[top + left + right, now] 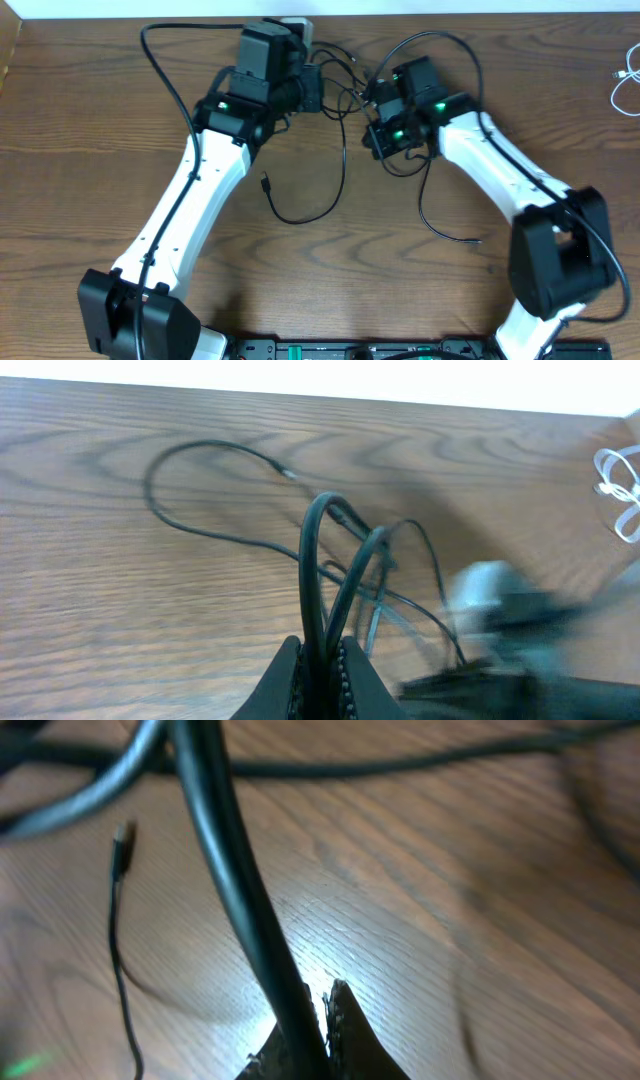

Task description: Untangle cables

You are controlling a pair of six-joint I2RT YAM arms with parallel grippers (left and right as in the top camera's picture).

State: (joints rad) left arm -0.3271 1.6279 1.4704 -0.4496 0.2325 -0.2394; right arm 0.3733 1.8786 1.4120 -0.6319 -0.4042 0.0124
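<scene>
Left hand (320, 663), right hand (312, 1032) each clamp black cables (316, 550), apparently above wood-grain table (385, 295).

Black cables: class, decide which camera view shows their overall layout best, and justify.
Overhead: the black cables show whole, loose ends trailing. Left wrist shows a loop pinched in the left gripper; right wrist, one blurred cord in the right gripper.

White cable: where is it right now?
Overhead view: the thin white cable lies alone at the wooden table's right edge, beyond the white right arm, well apart from the tangle of thin black cables at far centre.
</scene>
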